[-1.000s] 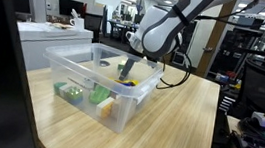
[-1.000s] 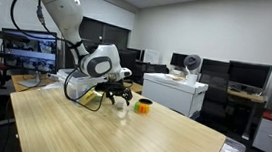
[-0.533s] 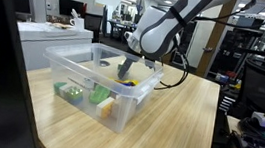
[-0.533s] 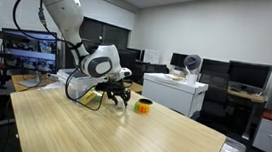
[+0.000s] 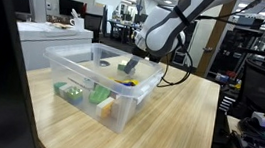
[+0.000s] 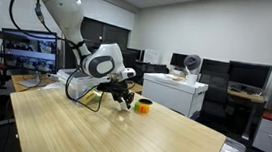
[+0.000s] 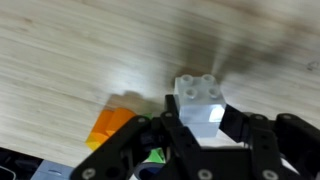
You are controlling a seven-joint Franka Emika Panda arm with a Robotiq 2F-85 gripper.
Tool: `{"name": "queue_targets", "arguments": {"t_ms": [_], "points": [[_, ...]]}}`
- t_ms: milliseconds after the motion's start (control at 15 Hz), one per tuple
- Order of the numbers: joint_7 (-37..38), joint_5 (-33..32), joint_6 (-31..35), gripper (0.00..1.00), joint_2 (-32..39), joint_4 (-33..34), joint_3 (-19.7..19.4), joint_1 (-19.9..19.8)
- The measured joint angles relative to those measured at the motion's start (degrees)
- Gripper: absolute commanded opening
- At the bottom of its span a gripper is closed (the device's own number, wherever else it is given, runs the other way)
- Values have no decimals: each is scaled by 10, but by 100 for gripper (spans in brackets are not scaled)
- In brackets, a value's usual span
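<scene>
The gripper (image 7: 203, 130) has its fingers clamped on a white studded block (image 7: 198, 95). An orange piece (image 7: 112, 128) lies at the block's eight o'clock.

Bright ceiling-lit office (low resolution), wrist view soft and blurred.

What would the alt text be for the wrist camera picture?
The black gripper clamps a white studded toy block, seen close up against a pale wooden tabletop. A blurred orange piece lies beside the gripper.
</scene>
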Motion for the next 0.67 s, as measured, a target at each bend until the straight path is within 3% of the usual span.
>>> {"name": "queue_targets", "arguments": {"t_ms": [333,467,667], "points": [[15,35,-1,14,-80,-21,11,-23],[14,61,-1,14,-113,-33,39,-32],[-11,131,-1,14,-171,-70,111,-48]]}}
